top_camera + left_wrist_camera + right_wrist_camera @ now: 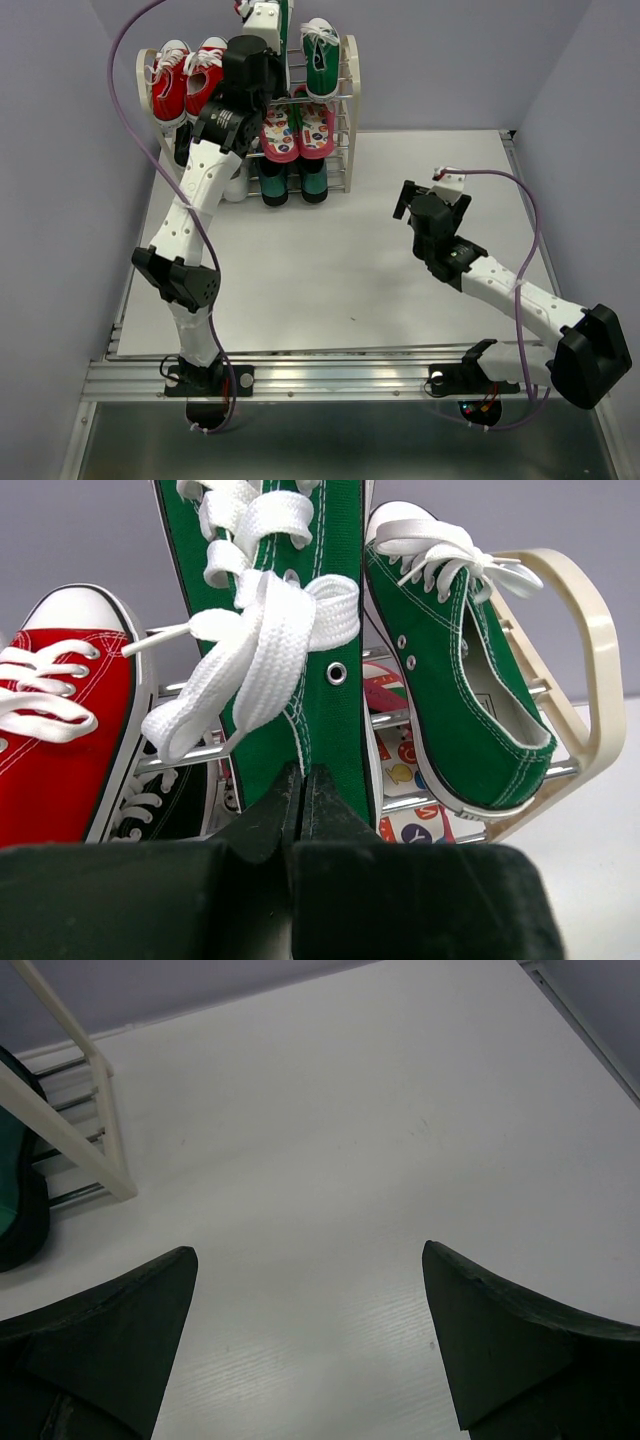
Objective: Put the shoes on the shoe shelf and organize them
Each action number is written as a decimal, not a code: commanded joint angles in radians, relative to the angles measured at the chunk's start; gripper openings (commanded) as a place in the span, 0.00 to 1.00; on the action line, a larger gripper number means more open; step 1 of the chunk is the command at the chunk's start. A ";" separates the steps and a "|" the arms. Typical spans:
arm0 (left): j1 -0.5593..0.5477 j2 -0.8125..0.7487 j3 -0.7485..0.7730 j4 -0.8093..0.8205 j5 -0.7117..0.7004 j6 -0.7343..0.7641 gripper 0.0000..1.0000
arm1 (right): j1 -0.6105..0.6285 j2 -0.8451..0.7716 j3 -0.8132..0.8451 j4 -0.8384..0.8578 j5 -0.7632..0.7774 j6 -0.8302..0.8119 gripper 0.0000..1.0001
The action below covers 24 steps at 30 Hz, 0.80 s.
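Shelving stage, last shoe by the look of it. Got the left gripper (300, 780) pinched shut on the rear end of a green sneaker (335, 630), toe pointing away from the fingers, hanging at the top tier of the shoe shelf (590, 650), up at about 12 o'clock of the table (350, 260). Can't tell whether touching the rods or just above them.

Spotting its mate (450, 670) already parked on that tier, just at 3 o'clock of the held one, leaning by the cream side frame. Red sneakers (185, 75) filling the 9 o'clock half of the same tier. Flip-flops (298, 130) one tier down, dark loafers (290, 180) below those at their 6 o'clock.

Right gripper (310, 1260) spread wide with nothing in it, hovering over the table around 3 o'clock, well apart from the shelf.

Next up, probably: lower the held sneaker into the gap between the red pair and its mate, sole on the rods, then let go and back straight out toward 6 o'clock. Tight slot, so worth watching the floppy laces and not bumping the neighbour off the edge. Guessing nothing left for the right side to fetch, with no loose shoes showing on the table.
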 commanded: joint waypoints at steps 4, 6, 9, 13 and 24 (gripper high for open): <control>0.020 0.003 0.080 0.177 0.036 -0.017 0.00 | -0.008 -0.024 -0.001 0.025 0.007 0.015 1.00; 0.020 0.011 0.080 0.174 0.026 -0.056 0.00 | -0.008 -0.023 -0.001 0.025 0.002 0.015 1.00; 0.022 0.014 0.075 0.171 0.028 -0.075 0.00 | -0.008 -0.029 -0.004 0.025 -0.002 0.025 1.00; 0.024 0.023 0.066 0.183 0.057 -0.089 0.00 | -0.008 -0.043 -0.009 0.023 -0.001 0.028 1.00; 0.022 0.059 0.138 0.134 0.042 -0.136 0.00 | -0.008 -0.038 -0.004 0.025 -0.005 0.026 1.00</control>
